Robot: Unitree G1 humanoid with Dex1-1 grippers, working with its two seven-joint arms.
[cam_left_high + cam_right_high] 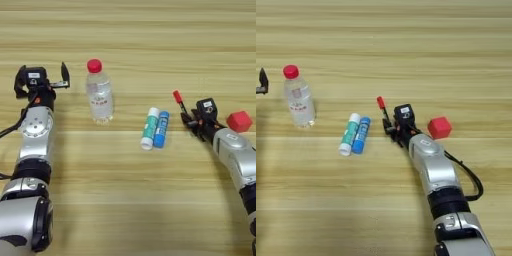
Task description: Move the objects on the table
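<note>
Two claws | left claw [42, 80] wide, beside bottle [99, 92] | right claw [187, 119] closing on marker [179, 100]

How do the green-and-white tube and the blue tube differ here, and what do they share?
The green-and-white tube is longer, reaching further up and down the table than the blue tube. It lies on the robot's left, the blue tube on the right. Its body is green with white ends; the other is blue throughout. Both lie flat, side by side and touching, tilted alike.
</note>
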